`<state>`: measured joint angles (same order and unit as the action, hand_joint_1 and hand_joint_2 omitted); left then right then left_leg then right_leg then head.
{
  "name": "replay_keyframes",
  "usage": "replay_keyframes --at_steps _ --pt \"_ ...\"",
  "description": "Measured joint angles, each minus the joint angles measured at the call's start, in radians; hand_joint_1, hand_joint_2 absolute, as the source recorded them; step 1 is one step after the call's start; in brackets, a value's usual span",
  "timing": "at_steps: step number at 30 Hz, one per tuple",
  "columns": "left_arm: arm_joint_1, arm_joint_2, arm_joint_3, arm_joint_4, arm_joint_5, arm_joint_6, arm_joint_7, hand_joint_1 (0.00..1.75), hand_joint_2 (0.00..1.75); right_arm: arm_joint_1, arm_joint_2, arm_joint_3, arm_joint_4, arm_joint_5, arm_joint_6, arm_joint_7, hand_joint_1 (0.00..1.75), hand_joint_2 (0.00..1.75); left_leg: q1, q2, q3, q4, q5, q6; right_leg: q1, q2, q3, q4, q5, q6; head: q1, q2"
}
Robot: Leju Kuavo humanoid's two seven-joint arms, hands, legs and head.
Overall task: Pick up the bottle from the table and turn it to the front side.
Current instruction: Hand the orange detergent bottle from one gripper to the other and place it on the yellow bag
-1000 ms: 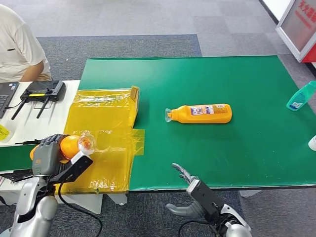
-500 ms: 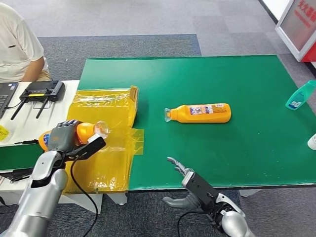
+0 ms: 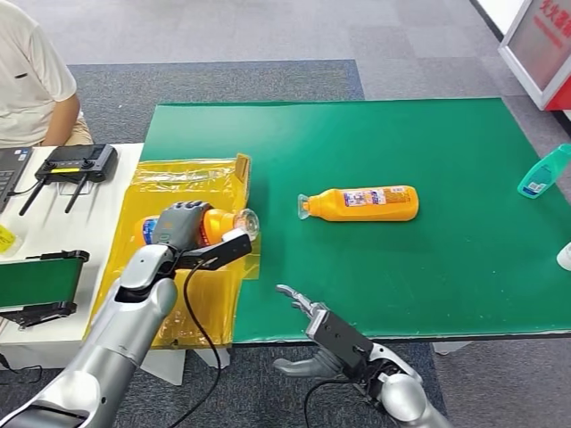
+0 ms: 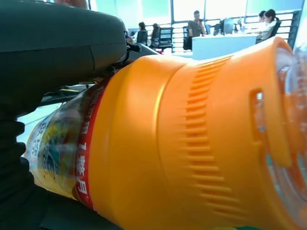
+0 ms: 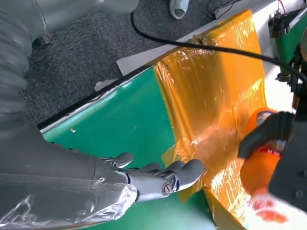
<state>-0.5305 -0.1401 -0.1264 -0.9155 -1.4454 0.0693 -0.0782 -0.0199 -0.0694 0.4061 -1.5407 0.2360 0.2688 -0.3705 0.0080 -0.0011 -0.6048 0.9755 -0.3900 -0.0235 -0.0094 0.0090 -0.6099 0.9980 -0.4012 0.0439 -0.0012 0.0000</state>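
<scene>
My left hand grips an orange bottle with a clear cap, held on its side above the yellow sheet, cap toward the green table. The left wrist view shows the same orange bottle close up, its label under my dark fingers. A second orange bottle lies on its side in the middle of the green table, cap to the left. My right hand hovers open at the table's near edge, fingers spread; the right wrist view has this hand over the green top beside the sheet.
A teal bottle lies at the table's right edge. A white side table on the left carries a black controller and a green-topped device. A person in a white shirt sits beyond it.
My left hand has carried the bottle forward and to the right, from the sheet's near left corner to its right side. My right hand shifted left along the table's near edge.
</scene>
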Motion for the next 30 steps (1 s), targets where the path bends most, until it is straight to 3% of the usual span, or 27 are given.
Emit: replay_keyframes --at_steps 10,11,14,15,30 --pt "-0.031 -0.052 -0.036 0.092 0.003 -0.026 0.013 1.75 1.75 -0.014 0.005 0.024 0.006 -0.003 0.001 -0.004 0.00 1.75 0.000 0.000 0.000 0.000 0.000 0.000 0.000 0.000 0.000 0.000 0.000 0.000 0.000 0.000" --pt "-0.036 -0.054 -0.038 0.102 0.004 -0.025 0.014 1.64 1.75 -0.016 0.005 0.027 0.006 -0.003 0.001 -0.004 0.00 1.75 0.000 0.000 0.000 0.000 0.000 0.000 0.000 0.000 0.000 0.000 0.000 0.000 0.000 0.000" --pt "-0.049 -0.059 -0.041 0.133 0.020 -0.030 0.017 0.34 1.75 -0.018 0.005 0.030 0.008 -0.004 0.000 -0.005 0.00 1.75 0.000 0.000 0.000 0.000 0.000 0.000 0.000 0.000 0.000 0.000 0.000 0.000 0.000 0.000" --pt "-0.054 -0.059 -0.040 0.145 0.029 -0.038 0.023 0.00 1.75 -0.018 0.005 0.030 0.008 -0.006 -0.002 -0.006 0.00 1.75 0.000 0.000 0.000 0.000 0.000 0.000 0.000 0.000 0.000 0.000 0.000 0.000 0.000 0.000" --pt "-0.037 0.004 0.011 0.228 0.054 -0.016 0.045 0.00 1.75 0.053 0.003 -0.075 -0.024 -0.017 -0.019 -0.014 0.00 1.75 0.000 0.000 0.000 0.000 0.000 0.000 0.000 0.000 0.000 0.000 0.000 0.000 0.000 0.000"
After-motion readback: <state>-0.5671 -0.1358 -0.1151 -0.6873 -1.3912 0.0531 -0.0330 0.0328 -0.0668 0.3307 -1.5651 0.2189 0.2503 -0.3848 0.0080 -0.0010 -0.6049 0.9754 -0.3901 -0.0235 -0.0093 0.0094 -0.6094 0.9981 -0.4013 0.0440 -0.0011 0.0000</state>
